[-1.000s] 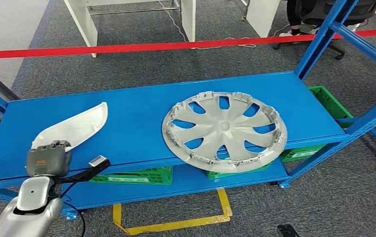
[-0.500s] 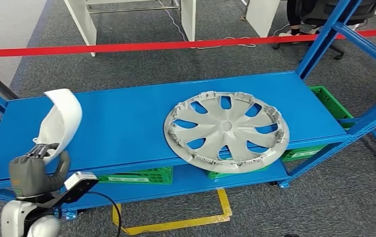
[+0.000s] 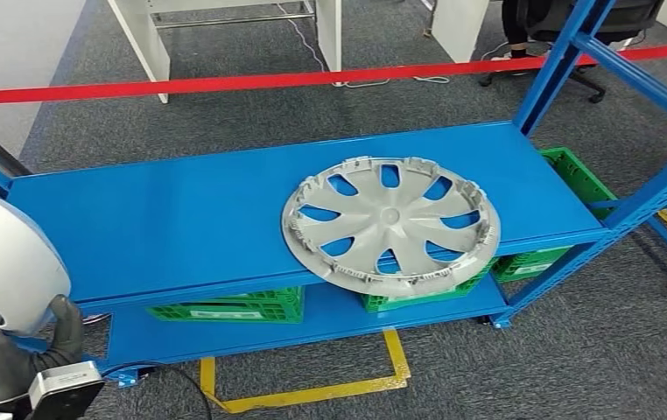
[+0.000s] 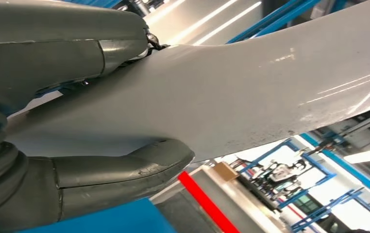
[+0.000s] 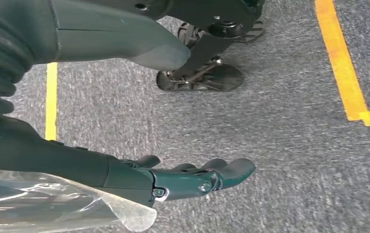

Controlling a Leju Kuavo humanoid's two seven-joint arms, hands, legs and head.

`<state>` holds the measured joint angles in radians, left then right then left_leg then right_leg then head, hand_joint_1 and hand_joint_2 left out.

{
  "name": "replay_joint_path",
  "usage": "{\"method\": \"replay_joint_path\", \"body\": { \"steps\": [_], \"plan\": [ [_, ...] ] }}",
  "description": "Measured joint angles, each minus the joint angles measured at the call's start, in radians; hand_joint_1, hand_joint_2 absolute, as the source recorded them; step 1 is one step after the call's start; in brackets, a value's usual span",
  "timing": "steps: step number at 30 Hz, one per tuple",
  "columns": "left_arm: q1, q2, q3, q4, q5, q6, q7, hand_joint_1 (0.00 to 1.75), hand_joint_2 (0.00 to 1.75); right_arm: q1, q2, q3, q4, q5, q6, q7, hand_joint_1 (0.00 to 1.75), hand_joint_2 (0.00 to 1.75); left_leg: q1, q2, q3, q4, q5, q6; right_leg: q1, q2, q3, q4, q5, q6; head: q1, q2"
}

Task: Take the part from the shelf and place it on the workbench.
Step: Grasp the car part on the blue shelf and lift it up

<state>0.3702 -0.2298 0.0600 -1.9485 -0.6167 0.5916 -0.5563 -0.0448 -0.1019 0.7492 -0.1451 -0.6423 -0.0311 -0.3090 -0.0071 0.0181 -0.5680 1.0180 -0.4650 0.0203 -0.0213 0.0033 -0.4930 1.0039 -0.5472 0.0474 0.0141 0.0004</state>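
My left hand (image 3: 17,354) grips the curved white part (image 3: 2,258) at the lower left of the head view, lifted off the blue shelf (image 3: 181,219) and held upright in front of its left end. Up close, the left wrist view has the pale part (image 4: 231,92) clamped between the grey thumb (image 4: 125,170) and the fingers (image 4: 66,34). A silver wheel cover (image 3: 389,224) lies flat on the shelf, right of centre, overhanging the front edge. My right hand (image 5: 139,145) hangs over the grey carpet with fingers apart and nothing in it.
Green crates (image 3: 225,308) sit on the lower shelf. Blue uprights (image 3: 558,66) rise at the right. A red barrier tape (image 3: 295,80) runs behind the shelf, with white table legs (image 3: 146,39) and a seated person (image 3: 544,22) beyond. Yellow floor lines (image 3: 312,394) mark the carpet in front.
My left hand has lifted the white part off the shelf and drawn it back toward me and to the left. The camera shifted slightly. The wheel cover stays in place.
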Motion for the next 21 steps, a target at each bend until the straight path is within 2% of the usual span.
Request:
{"method": "replay_joint_path", "body": {
  "steps": [2, 3, 4, 6, 7, 8, 9, 10, 12, 13, 14, 15, 17, 18, 19, 21],
  "plan": [
    [0.01, -0.008, 0.006, -0.01, 0.023, -0.005, -0.018, 1.75, 1.75, 0.002, 0.0, -0.001, 0.0, -0.009, 0.009, 0.014, 0.0, 1.75, 0.002, -0.001, -0.005, 0.005, -0.004, -0.008, -0.001, 0.0, -0.008, 0.001, 0.005, -0.01, 0.0, 0.0],
    [0.02, -0.014, 0.012, -0.017, 0.043, -0.009, -0.034, 1.75, 1.75, 0.003, 0.0, -0.003, 0.0, -0.016, 0.015, 0.021, 0.0, 1.75, 0.003, -0.003, -0.011, 0.02, -0.024, -0.012, -0.002, -0.001, -0.015, 0.0, 0.01, -0.018, -0.002, 0.0],
    [0.032, -0.022, 0.019, -0.027, 0.068, -0.015, -0.055, 1.75, 1.75, 0.004, 0.0, -0.006, 0.0, -0.027, 0.027, 0.028, 0.0, 1.75, 0.005, -0.006, -0.022, 0.054, -0.06, -0.018, -0.003, -0.001, -0.023, -0.001, 0.017, -0.028, -0.004, 0.0],
    [0.058, -0.042, 0.039, -0.045, 0.124, -0.04, -0.101, 1.75, 1.75, 0.008, 0.001, -0.016, 0.001, -0.054, 0.066, 0.028, 0.0, 1.75, 0.008, -0.009, -0.056, 0.172, -0.152, -0.027, -0.002, -0.003, -0.043, 0.002, 0.031, -0.042, -0.011, 0.0],
    [0.071, -0.052, 0.052, -0.054, 0.151, -0.063, -0.118, 1.75, 1.75, 0.011, 0.004, -0.023, 0.001, -0.071, 0.085, 0.019, 0.0, 1.75, 0.009, -0.01, -0.07, 0.232, -0.186, -0.029, 0.0, -0.004, -0.054, 0.004, 0.039, -0.046, -0.012, 0.0],
    [0.082, -0.061, 0.064, -0.062, 0.178, -0.087, -0.13, 1.75, 1.75, 0.012, 0.011, -0.031, 0.001, -0.086, 0.097, 0.01, 0.0, 1.75, 0.009, -0.01, -0.072, 0.269, -0.199, -0.029, 0.002, -0.004, -0.065, 0.007, 0.045, -0.046, -0.012, 0.0],
    [0.092, -0.07, 0.076, -0.069, 0.203, -0.108, -0.137, 1.75, 1.75, 0.011, 0.02, -0.038, 0.0, -0.098, 0.105, 0.004, 0.0, 1.75, 0.009, -0.01, -0.058, 0.271, -0.193, -0.028, 0.003, -0.004, -0.077, 0.01, 0.051, -0.047, -0.012, 0.0],
    [0.1, -0.076, 0.085, -0.075, 0.223, -0.123, -0.14, 1.75, 1.75, 0.008, 0.03, -0.044, 0.0, -0.105, 0.113, 0.005, 0.0, 1.75, 0.009, -0.01, -0.027, 0.235, -0.169, -0.025, 0.005, -0.003, -0.087, 0.013, 0.057, -0.047, -0.013, 0.0],
    [0.112, -0.086, 0.095, -0.09, 0.249, -0.129, -0.143, 1.75, 1.75, 0.004, 0.043, -0.051, -0.001, -0.11, 0.14, 0.015, 0.0, 1.75, 0.006, -0.013, 0.067, 0.089, -0.12, -0.01, 0.009, -0.001, -0.104, 0.016, 0.07, -0.044, -0.013, 0.0],
    [0.118, -0.09, 0.097, -0.099, 0.255, -0.128, -0.143, 1.75, 1.75, 0.003, 0.047, -0.054, -0.001, -0.112, 0.156, 0.019, 0.0, 1.75, 0.004, -0.014, 0.106, 0.023, -0.108, -0.004, 0.01, -0.001, -0.109, 0.016, 0.078, -0.04, -0.013, 0.0],
    [0.124, -0.094, 0.098, -0.108, 0.257, -0.123, -0.144, 1.75, 1.75, 0.002, 0.05, -0.056, -0.002, -0.113, 0.166, 0.02, 0.0, 1.75, 0.0, -0.015, 0.129, -0.022, -0.104, 0.001, 0.01, -0.001, -0.112, 0.016, 0.085, -0.035, -0.013, 0.0],
    [0.132, -0.098, 0.099, -0.116, 0.257, -0.118, -0.144, 1.75, 1.75, 0.002, 0.053, -0.058, -0.002, -0.113, 0.173, 0.02, 0.0, 1.75, -0.003, -0.016, 0.137, -0.043, -0.104, 0.004, 0.008, -0.002, -0.115, 0.014, 0.094, -0.028, -0.014, 0.0],
    [0.149, -0.104, 0.099, -0.128, 0.258, -0.107, -0.144, 1.75, 1.75, 0.003, 0.053, -0.06, -0.001, -0.107, 0.172, 0.017, 0.0, 1.75, -0.004, -0.015, 0.124, -0.051, -0.085, 0.007, 0.006, -0.002, -0.12, 0.007, 0.109, -0.014, -0.016, 0.0],
    [0.156, -0.108, 0.1, -0.133, 0.26, -0.102, -0.144, 1.75, 1.75, 0.005, 0.052, -0.06, 0.0, -0.102, 0.169, 0.014, 0.0, 1.75, -0.002, -0.013, 0.115, -0.055, -0.073, 0.011, 0.005, -0.002, -0.125, 0.008, 0.104, -0.008, -0.017, 0.0],
    [0.161, -0.111, 0.1, -0.136, 0.262, -0.098, -0.144, 1.75, 1.75, 0.007, 0.052, -0.06, 0.001, -0.098, 0.166, 0.012, 0.0, 1.75, 0.001, -0.011, 0.102, -0.06, -0.059, 0.016, 0.006, -0.002, -0.137, 0.025, 0.076, -0.003, -0.015, 0.0],
    [0.171, -0.115, 0.102, -0.14, 0.265, -0.088, -0.144, 1.75, 1.75, 0.01, 0.051, -0.06, 0.002, -0.09, 0.16, 0.009, 0.0, 1.75, 0.003, -0.009, 0.074, -0.062, -0.035, 0.024, 0.006, -0.002, -0.163, 0.117, -0.03, 0.002, -0.011, 0.0]
  ]
}}
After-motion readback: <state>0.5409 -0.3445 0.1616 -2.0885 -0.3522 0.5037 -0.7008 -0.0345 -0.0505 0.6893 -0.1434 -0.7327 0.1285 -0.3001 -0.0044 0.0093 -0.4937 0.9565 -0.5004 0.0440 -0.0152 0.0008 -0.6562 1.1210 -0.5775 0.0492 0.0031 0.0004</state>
